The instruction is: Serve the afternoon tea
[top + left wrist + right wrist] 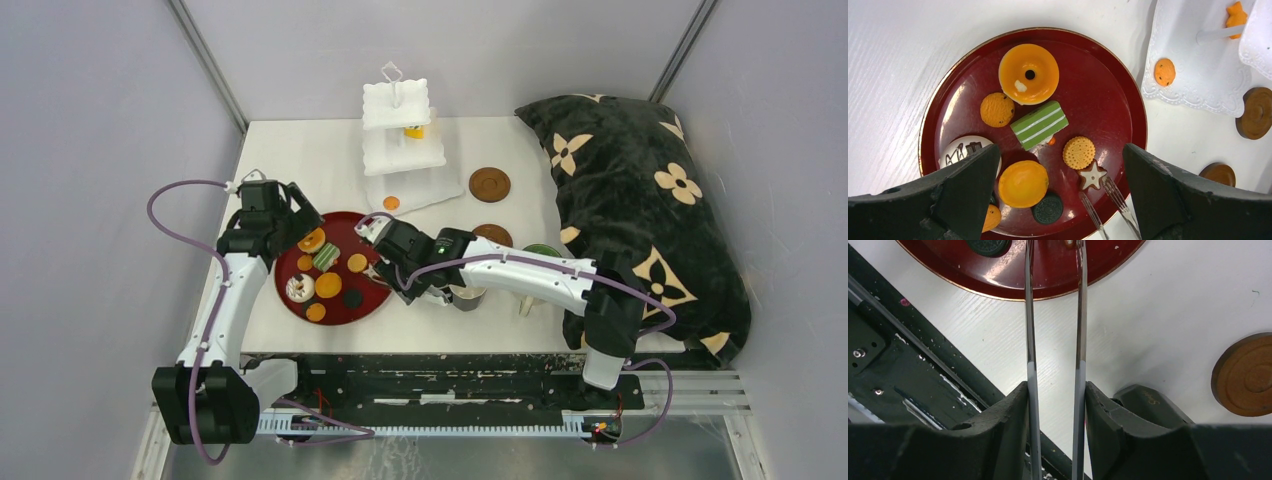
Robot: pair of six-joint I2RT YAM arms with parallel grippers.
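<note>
Your dark red tray (372,300) sits near the tabletop's front-left corner, its rim close to the front edge. The white stand (400,135) is at the far edge, and a pillow (640,200) crowds the right edge. Your left gripper (1060,150) hangs spread wide over the tray's sweets (1029,74). The right arm lies low, angled leftward, its gripper (1055,390) pinching the tongs (1079,315), whose tips are just beside the star cookie (1092,175).

left arm (225,300) rises from its base with the elbow bent and the wrist tipped down, the left gripper (1060,152) spread wide (holding nothing). right arm (530,275) stretches low to the left, right gripper (1055,390) clamped on the metal tongs (1030,335), both fingers pressing the blades.
</note>
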